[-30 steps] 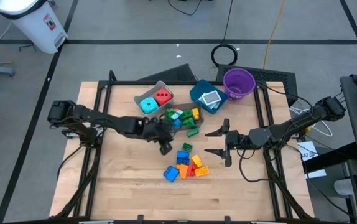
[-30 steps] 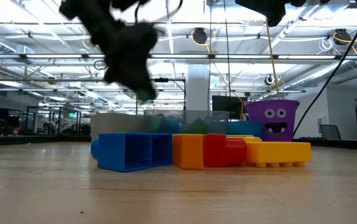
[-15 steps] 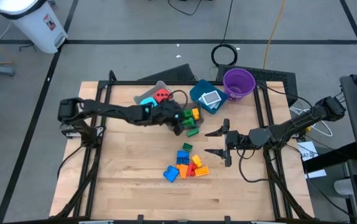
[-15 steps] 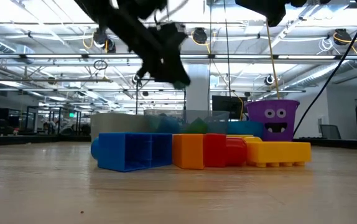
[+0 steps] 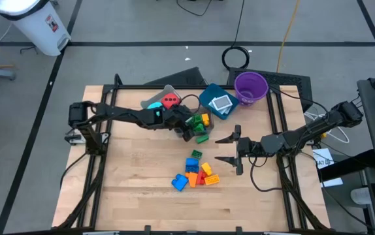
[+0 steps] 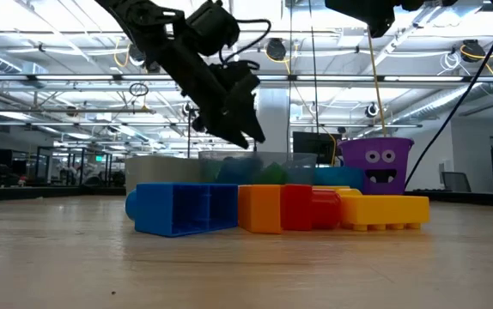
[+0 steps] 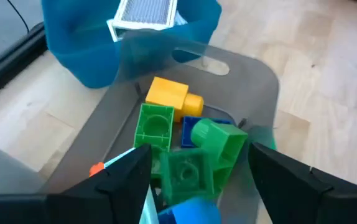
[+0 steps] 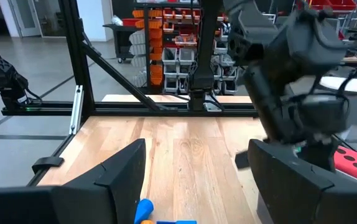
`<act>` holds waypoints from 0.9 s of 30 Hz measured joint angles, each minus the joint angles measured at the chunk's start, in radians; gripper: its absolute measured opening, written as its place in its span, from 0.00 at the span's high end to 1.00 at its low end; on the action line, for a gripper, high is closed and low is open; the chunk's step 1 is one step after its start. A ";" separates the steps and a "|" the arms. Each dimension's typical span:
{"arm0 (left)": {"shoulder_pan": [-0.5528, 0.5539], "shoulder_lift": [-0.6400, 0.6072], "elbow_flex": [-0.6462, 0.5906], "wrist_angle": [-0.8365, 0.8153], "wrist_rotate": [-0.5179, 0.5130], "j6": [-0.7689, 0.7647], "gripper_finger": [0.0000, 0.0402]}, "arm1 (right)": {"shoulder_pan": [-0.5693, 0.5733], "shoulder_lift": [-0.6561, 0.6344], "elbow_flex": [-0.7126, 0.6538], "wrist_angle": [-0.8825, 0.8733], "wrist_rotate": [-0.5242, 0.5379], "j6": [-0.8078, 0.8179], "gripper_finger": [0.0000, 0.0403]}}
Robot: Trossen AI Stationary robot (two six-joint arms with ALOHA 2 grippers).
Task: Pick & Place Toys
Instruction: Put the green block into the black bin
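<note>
A: Green, yellow bricks [image 7: 188, 146] are piling in the dark bin [image 7: 253, 81]; why are the left gripper [image 7: 197, 180] fingers hanging spread, empty, above?
B: Probably releasing. Right gripper [image 5: 230, 149], fingers apart, is waiting beside the table's [image 5: 142, 202] loose bricks [image 5: 195, 172].

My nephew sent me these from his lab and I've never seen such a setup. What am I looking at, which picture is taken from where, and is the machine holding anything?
It is a robot with two dark arms at a wooden table, each ending in a two-finger gripper. One camera looks straight down, one sits at table-top height, and one rides on each wrist.

From above, the left gripper hangs over a dark bin that holds green, yellow and blue bricks. Its fingers stand apart with nothing between them. The right gripper waits to the side, open and empty.

More loose bricks lie in a heap near the table's middle. At the back stand a grey bin with a cyan cube and a red cube, a teal bin with a card, and a purple cup.
</note>
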 joint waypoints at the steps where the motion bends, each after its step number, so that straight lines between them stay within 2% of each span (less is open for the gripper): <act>1: 0.000 -0.012 0.000 -0.009 0.000 0.000 0.31 | 0.000 0.000 0.000 -0.001 0.000 0.000 0.37; 7: 0.000 -0.082 0.000 -0.062 0.022 -0.003 0.28 | 0.000 0.000 0.000 -0.005 0.000 0.004 0.37; 13: -0.024 -0.184 0.000 -0.174 0.159 -0.030 0.28 | -0.003 0.025 0.000 0.019 0.031 0.024 0.37; 21: -0.186 -0.302 -0.086 0.004 0.148 0.058 0.28 | -0.038 0.174 0.000 0.093 0.023 0.025 0.37; 27: -0.235 -0.429 -0.139 0.014 0.071 0.090 0.28 | -0.081 0.325 0.062 -0.018 0.022 -0.004 0.43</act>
